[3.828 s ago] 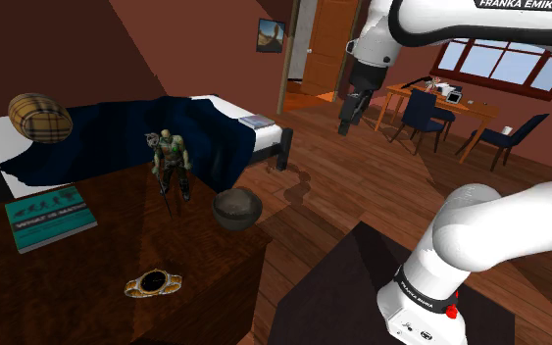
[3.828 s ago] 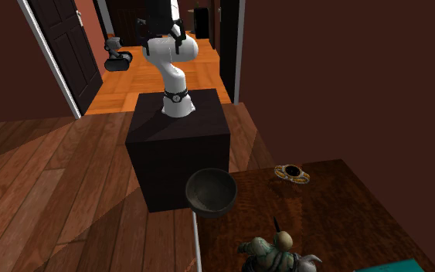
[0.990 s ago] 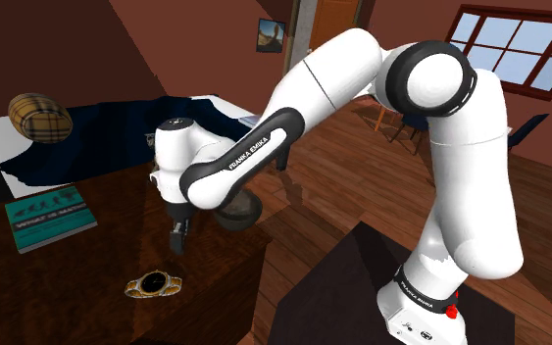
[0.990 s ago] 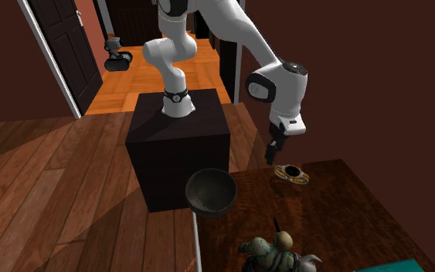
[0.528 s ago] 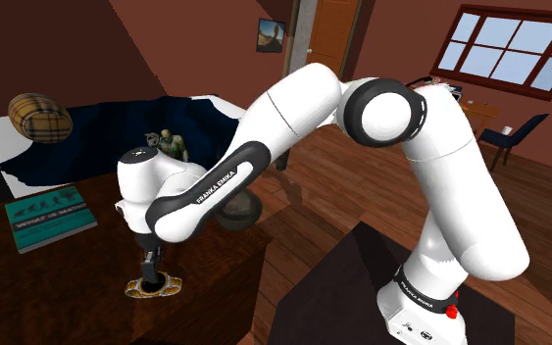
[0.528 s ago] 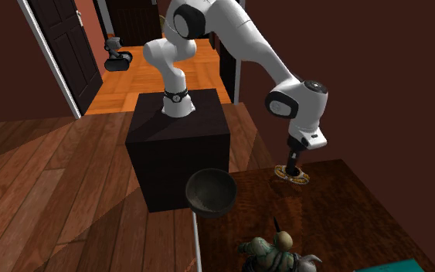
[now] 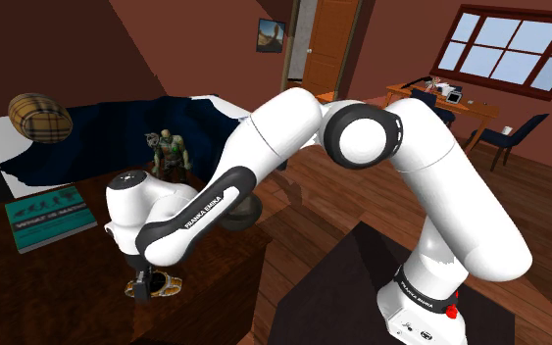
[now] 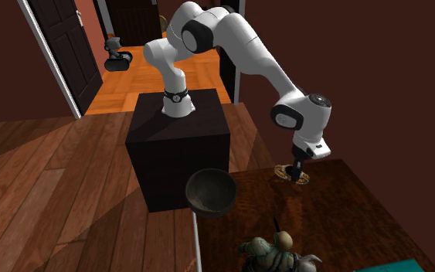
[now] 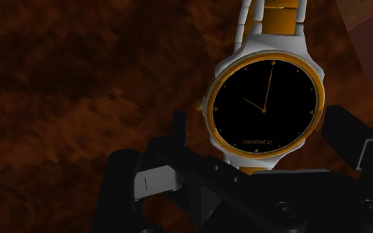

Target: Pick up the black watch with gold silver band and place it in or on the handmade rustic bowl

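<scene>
The watch [image 9: 264,109] has a black dial, a gold bezel and a silver and gold band. It lies flat on the dark wooden table [image 7: 58,289]. My gripper [image 9: 263,132] is open and low over it, one black finger [image 9: 178,132] on each side of the case, neither clasping it. From the shoulder view the gripper [image 7: 144,286] stands on the watch [image 7: 169,285] near the table's front edge. The second exterior view shows the gripper [image 8: 296,171] down at the watch [image 8: 304,178]. The dark round bowl [image 8: 211,192] sits at the table's corner, partly behind my arm [image 7: 248,210].
A green monster figurine [image 7: 171,152] stands at the table's back, a teal book [image 7: 50,218] lies toward the shoulder view's left. A bed with a dark blue cover [image 7: 117,132] and a plaid pillow [image 7: 40,118] lies behind. My stand [image 8: 177,147] sits beside the table.
The arm has swung down and toward the table's front edge, bringing the hand from far off to right over the watch. The fingers stayed open. The watch has not moved.
</scene>
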Robot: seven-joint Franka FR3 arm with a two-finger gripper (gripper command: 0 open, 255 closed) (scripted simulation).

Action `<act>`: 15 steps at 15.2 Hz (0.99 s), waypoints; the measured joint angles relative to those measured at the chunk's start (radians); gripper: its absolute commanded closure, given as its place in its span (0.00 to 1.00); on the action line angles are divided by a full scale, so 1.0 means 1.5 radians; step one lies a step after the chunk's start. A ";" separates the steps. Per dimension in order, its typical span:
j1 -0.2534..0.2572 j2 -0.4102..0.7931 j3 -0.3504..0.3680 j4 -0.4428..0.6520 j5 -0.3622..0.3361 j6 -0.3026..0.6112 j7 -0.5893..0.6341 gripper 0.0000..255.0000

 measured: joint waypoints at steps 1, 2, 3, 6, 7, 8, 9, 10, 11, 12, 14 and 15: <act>0.001 0.007 -0.001 0.003 -0.001 0.004 0.000 0.00; 0.003 0.017 -0.003 0.009 -0.003 0.008 0.002 0.00; 0.005 0.025 -0.005 0.014 -0.004 0.011 0.002 0.00; 0.006 0.028 -0.006 0.013 -0.005 0.015 0.003 0.00; 0.006 0.028 -0.006 0.013 -0.005 0.015 0.003 0.00; 0.006 0.028 -0.006 0.013 -0.005 0.015 0.003 0.00; 0.006 0.028 -0.006 0.013 -0.005 0.015 0.003 0.00; 0.006 0.028 -0.006 0.013 -0.005 0.015 0.003 1.00; 0.006 0.028 -0.006 0.014 -0.005 0.015 0.003 1.00; 0.006 0.028 -0.006 0.013 -0.005 0.015 0.003 1.00; 0.006 0.028 -0.006 0.013 -0.005 0.015 0.003 1.00; 0.006 0.028 -0.006 0.014 -0.005 0.015 0.003 1.00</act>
